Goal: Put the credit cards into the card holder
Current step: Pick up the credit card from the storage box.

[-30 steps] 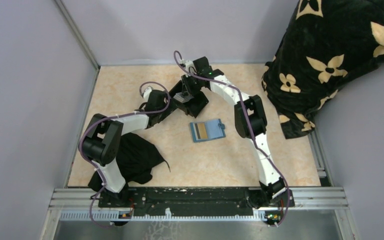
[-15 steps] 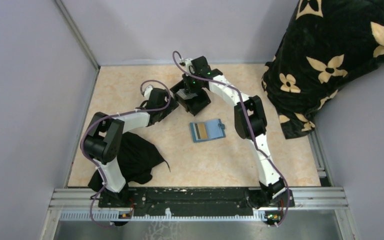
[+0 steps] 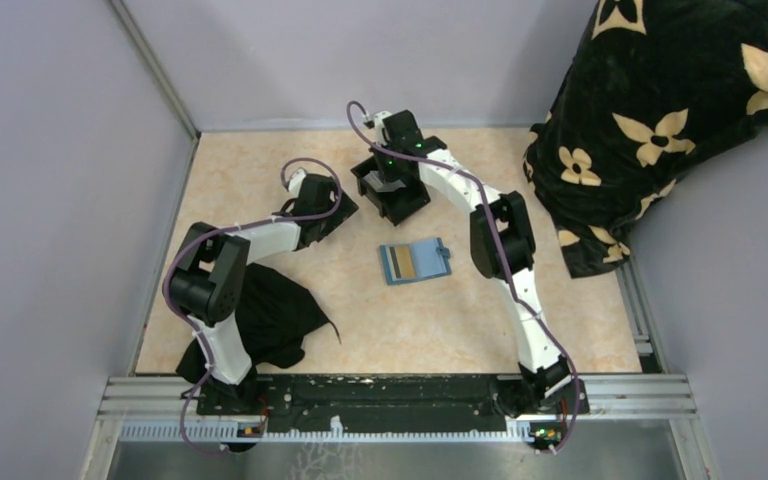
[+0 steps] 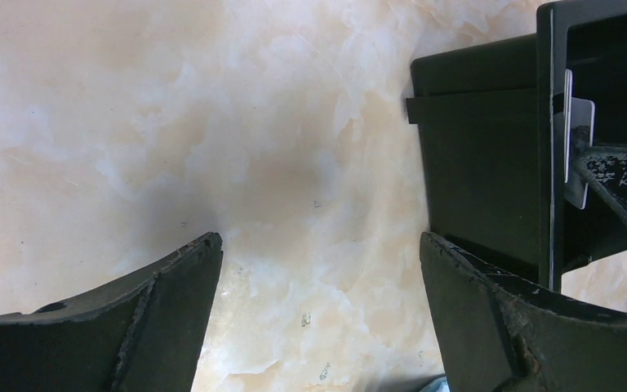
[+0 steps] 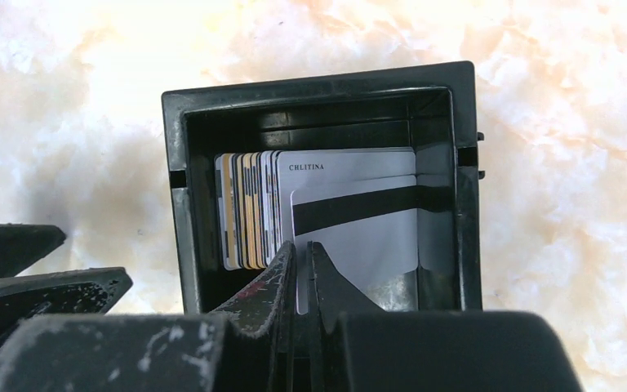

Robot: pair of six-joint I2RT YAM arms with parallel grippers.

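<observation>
On the marbled beige table [image 3: 260, 170], a floral blanket [image 3: 660, 110] lies right and a rigid black tray [image 5: 318, 77] stands far back, where the right gripper [image 5: 302, 273] pinches a thin grey-silver card [image 5: 359, 229]. The left gripper [image 4: 318, 269] gapes beside the tray; the flat teal card holder [image 3: 416, 261] lies open mid-table.

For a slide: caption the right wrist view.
Right gripper pinches a grey card inside the black tray.

Left hand [image 4: 318, 241] wide apart, black tray [image 4: 473, 163] beside
</observation>
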